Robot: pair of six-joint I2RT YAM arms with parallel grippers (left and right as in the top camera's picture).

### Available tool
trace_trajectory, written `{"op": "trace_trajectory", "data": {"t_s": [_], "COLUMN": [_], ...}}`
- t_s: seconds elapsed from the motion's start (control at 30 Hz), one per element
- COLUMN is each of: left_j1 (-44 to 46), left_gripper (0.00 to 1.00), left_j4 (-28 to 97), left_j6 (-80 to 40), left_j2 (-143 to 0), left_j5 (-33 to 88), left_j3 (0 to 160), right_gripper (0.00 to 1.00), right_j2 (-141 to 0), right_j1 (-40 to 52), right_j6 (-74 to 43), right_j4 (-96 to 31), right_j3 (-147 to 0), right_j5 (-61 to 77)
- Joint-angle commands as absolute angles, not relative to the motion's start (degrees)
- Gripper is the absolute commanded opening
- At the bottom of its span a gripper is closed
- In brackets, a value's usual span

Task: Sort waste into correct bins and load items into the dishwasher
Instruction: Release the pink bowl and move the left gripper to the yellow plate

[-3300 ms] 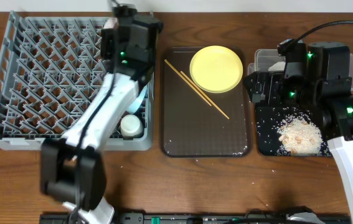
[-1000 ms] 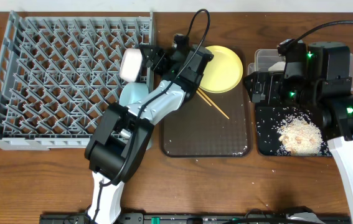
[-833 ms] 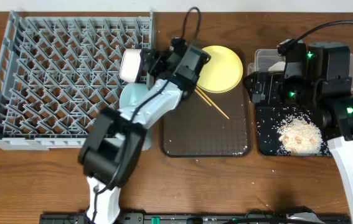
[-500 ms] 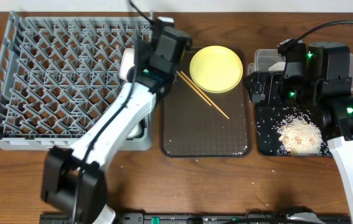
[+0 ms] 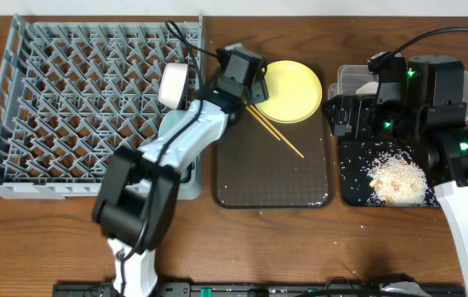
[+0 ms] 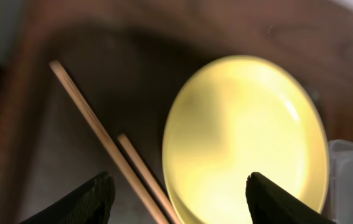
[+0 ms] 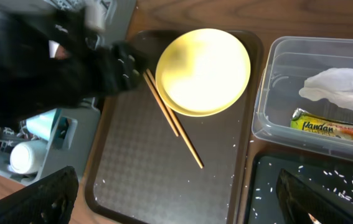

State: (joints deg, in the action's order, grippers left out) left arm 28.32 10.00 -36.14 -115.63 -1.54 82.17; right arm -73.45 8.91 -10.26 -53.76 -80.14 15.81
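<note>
Chopsticks (image 5: 271,125) lie side by side, slantwise, on the dark brown serving tray (image 5: 271,177). Their far ends are just beside the left edge of the round yellow plate (image 5: 287,91), which sits in the tray's far right part. Left gripper (image 6: 179,186) hangs over that spot, its fingers spread apart with nothing between them. In its wrist view the chopsticks and the plate's left side show in the gap.

Left of the tray stands the grey dish rack (image 5: 60,99). A small white cup (image 5: 173,86) rests tilted among the pegs by the rack's right wall. A light blue bowl (image 5: 170,128) shows just nearer, mostly under the arm, so how it sits I cannot tell.

On the right, the clear tub (image 7: 264,93) holds the crumpled napkin (image 7: 344,84) and the green-and-yellow wrapper (image 7: 332,127). On the tub's near side, the black tray (image 5: 353,186) carries a heap of rice scraps (image 5: 397,180) with loose grains scattered around it. Right gripper (image 7: 176,190) hovers above the left ends of tub and black tray, fingers wide apart and empty.
</note>
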Motion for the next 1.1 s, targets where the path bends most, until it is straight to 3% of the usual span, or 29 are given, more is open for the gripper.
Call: {"op": "trace_trajectory", "data": {"t_s": [0.0, 0.87, 1.07], "left_j1": [28.9, 30.3, 31.0], "left_gripper": [0.67, 0.65, 0.55], "left_j4": [8.8, 1.6, 1.5], "left_j6": [-43.5, -44.2, -44.2], "left_j2": [-119.1, -127.4, -130.0], "left_j5": [1.8, 2.1, 2.3], "left_j3": [82.4, 82.4, 82.4], "right_gripper": [0.99, 0.99, 0.99], "right_j2": [-73.5, -73.5, -73.5], "right_j1": [8.9, 8.9, 8.9], "right_j6": [-10.9, -10.9, -10.9], "right_j4": [-53.8, -53.8, -53.8], "right_j3": [-80.5, -80.5, -80.5], "right_j5": [15.7, 15.6, 15.6]}}
